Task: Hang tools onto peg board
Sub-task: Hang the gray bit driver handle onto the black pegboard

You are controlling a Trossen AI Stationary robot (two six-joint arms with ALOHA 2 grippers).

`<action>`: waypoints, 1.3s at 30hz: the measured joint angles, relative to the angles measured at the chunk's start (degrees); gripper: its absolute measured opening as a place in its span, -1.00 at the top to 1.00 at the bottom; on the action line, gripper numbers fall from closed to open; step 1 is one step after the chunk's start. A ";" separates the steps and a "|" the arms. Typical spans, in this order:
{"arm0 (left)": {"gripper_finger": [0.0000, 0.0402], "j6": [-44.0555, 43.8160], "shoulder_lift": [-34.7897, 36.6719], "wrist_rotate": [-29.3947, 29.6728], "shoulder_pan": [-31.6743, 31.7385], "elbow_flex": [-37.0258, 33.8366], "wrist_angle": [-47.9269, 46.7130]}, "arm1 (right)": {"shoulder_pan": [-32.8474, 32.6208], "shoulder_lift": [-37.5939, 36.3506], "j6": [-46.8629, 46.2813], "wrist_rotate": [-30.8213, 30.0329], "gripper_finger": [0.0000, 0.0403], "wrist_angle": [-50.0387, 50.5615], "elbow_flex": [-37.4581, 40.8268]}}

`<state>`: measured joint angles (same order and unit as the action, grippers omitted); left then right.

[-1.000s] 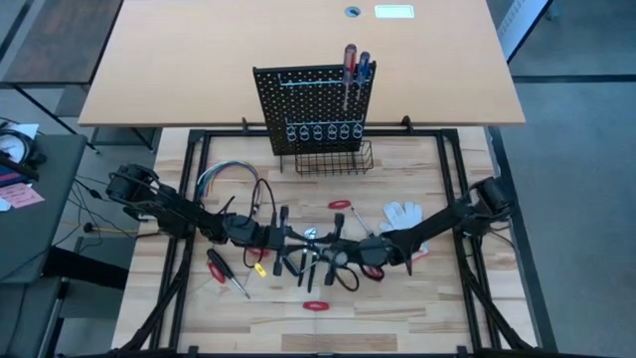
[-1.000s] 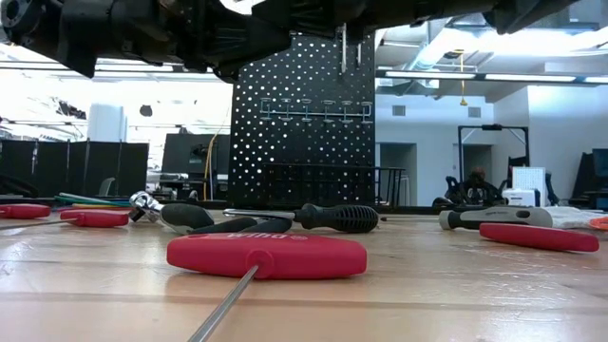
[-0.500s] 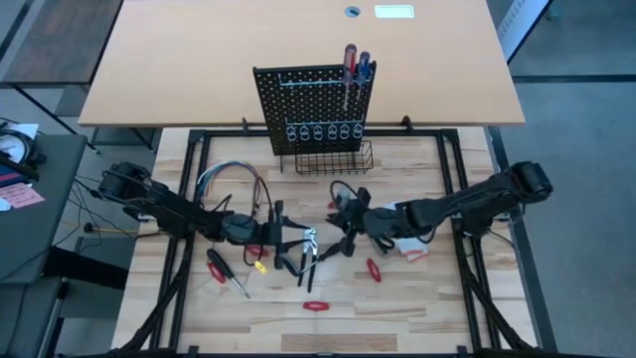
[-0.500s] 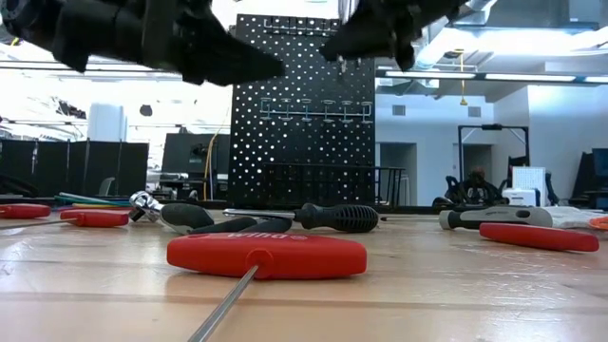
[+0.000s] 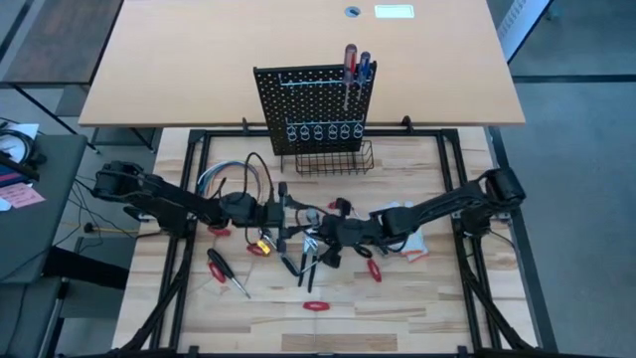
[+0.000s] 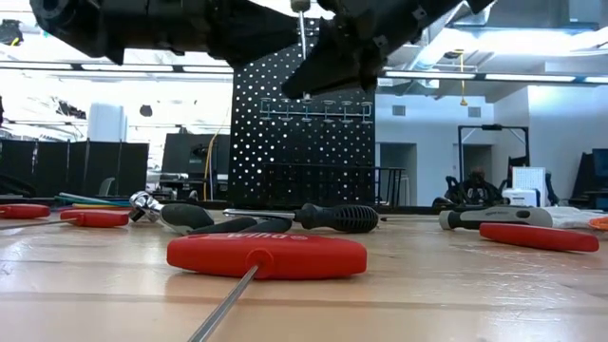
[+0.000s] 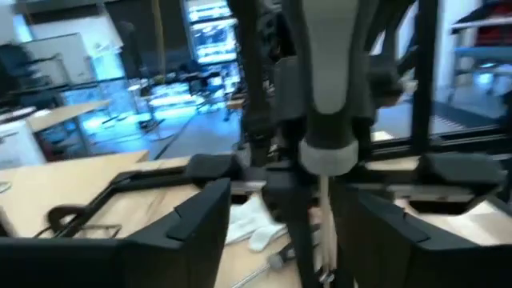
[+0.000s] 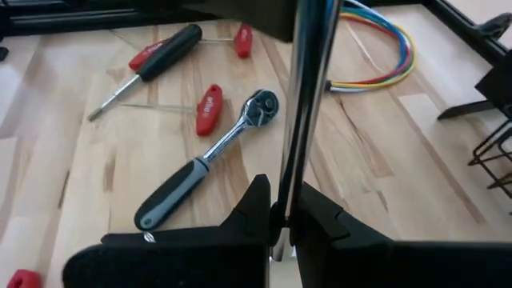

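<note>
- Tools [image 5: 310,251] lie mostly loose on the wooden table [image 5: 417,308], in a cluster near its middle, well apart from the peg board [image 5: 316,107] that stands upright at the table's far edge.
- Done so far, as I judge it: two screwdrivers, one red-handled [image 5: 349,58] and one blue-handled [image 5: 364,66], stand in the board's top right holders. The row of ring holders [image 5: 323,130] and the wire basket [image 5: 333,159] look empty.
- Left to hang: a ratchet wrench [image 8: 210,157] with a grey-black grip, a black screwdriver [image 8: 152,58], several red T-handle keys [image 6: 266,256], and a black-handled driver [image 6: 328,218].
- A tool with a slim shiny metal shaft [image 8: 308,96] sits upright between the two arms over the pile. The right gripper [image 8: 282,220] is pinched narrow around that shaft.
- The left gripper [image 5: 281,215] meets it from the other side, near a pale grey handle [image 7: 334,72]; whether its fingers grip the handle I cannot tell.
- A white glove [image 5: 397,214] and a coloured cable bundle [image 8: 372,48] also lie on the table; neither belongs on the board.
</note>
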<state>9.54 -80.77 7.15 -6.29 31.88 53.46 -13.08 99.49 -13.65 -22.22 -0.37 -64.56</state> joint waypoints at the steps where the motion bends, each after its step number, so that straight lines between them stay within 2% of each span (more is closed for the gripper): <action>1: -0.07 -0.04 0.01 -1.42 0.02 0.05 0.20 | 0.00 0.29 0.02 0.00 0.87 0.83 -0.79; 5: -0.15 -1.17 0.02 -3.09 -0.05 0.71 -0.30 | 0.00 0.41 0.04 0.00 0.86 1.79 -1.41; 9: -0.11 -1.25 0.04 -3.77 -0.01 1.62 -2.01 | -0.18 0.41 0.07 -0.02 0.86 1.25 -1.51; 14: 0.12 -1.30 0.04 -6.82 -0.03 2.64 -1.94 | -0.28 0.41 0.07 -0.02 0.86 1.55 -1.51; 22: 0.65 -1.70 0.02 -6.96 -0.03 3.59 -3.20 | -0.37 0.41 0.20 -0.17 0.86 1.99 -1.51; 32: 0.66 -1.73 0.00 -8.28 -0.03 3.61 -3.20 | -0.42 0.41 0.15 -0.17 0.83 2.10 -1.51; 39: 0.66 -2.76 0.00 -8.45 -0.03 3.61 -3.53 | -0.37 0.41 2.10 -0.21 0.58 2.02 -1.51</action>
<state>6.78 -80.77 -1.30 -6.33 35.48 49.93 -13.45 99.90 -11.55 -22.43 1.65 -66.06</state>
